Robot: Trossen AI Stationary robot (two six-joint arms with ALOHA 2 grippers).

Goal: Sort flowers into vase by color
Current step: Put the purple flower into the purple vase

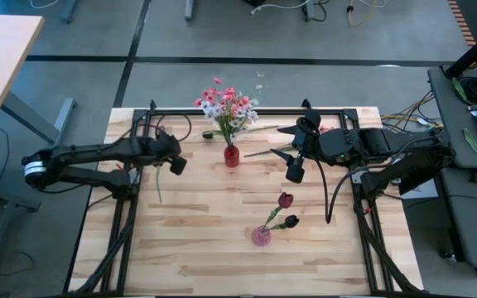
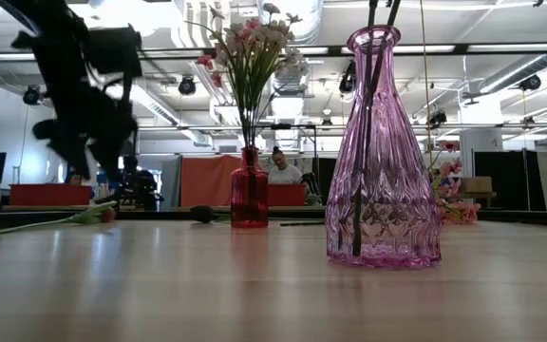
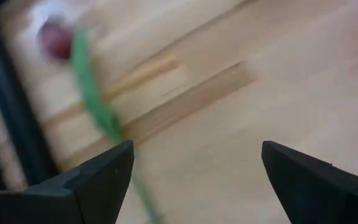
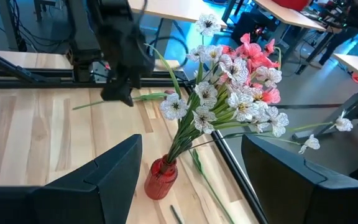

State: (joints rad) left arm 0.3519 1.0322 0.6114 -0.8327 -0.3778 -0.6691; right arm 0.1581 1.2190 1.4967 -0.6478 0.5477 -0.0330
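Observation:
A red vase (image 1: pixel 232 156) at the table's far middle holds pink and white flowers (image 4: pixel 229 93). Nearer the front edge, a pink vase (image 2: pixel 383 152) holds one dark red bud and one black bud. A loose flower lies flat on the table at the left, with a green stem (image 3: pixel 95 99) and a dark red bud (image 3: pixel 55 40). My left gripper (image 3: pixel 191 155) hangs open just above the wood beside that stem, tilted downward. My right gripper (image 4: pixel 191 149) is open, raised to the right of the red vase.
More loose flowers (image 1: pixel 265 151) lie by the table's far edge, behind and to the right of the red vase. A black frame (image 1: pixel 131 207) runs along the table's left, right and far sides. Bare wood (image 1: pixel 205 240) lies between the left rail and the pink vase.

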